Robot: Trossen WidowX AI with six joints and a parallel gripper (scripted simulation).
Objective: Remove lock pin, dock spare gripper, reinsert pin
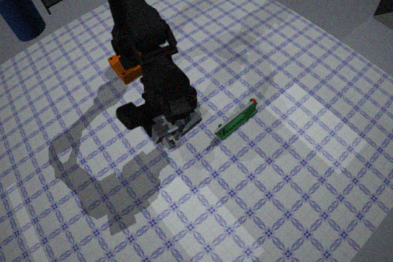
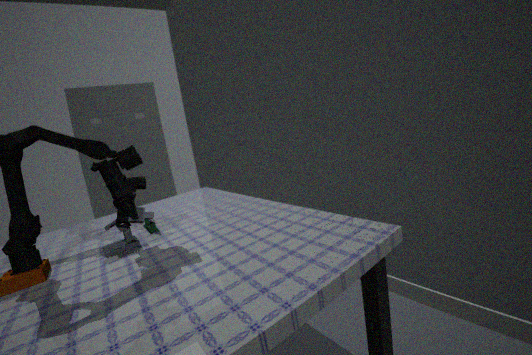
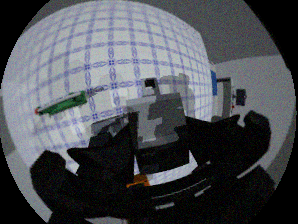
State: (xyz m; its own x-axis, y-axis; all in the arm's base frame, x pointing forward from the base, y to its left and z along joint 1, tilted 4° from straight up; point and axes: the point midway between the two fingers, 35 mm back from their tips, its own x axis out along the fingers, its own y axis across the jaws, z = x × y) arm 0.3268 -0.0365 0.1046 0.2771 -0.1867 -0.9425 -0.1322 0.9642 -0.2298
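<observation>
The end effector (image 1: 162, 126) (image 2: 126, 225) (image 3: 153, 119) grasps the grey spare gripper (image 1: 171, 141) (image 2: 130, 237) (image 3: 153, 119), which lies between its fingers and juts beyond their tips.

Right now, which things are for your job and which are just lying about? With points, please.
For the job:
- grey block (image 1: 171, 139) (image 2: 129, 235) (image 3: 152, 117) in my claw (image 1: 169, 129) (image 2: 126, 227) (image 3: 153, 119)
- probably the grey piece (image 1: 193, 122) (image 3: 107, 127) beside it

Just about:
- blue bin (image 1: 22, 11) (image 3: 214, 82)
- maybe the green thing (image 1: 236, 121) (image 2: 151, 226) (image 3: 62, 105) with a red end; I can't tell
</observation>
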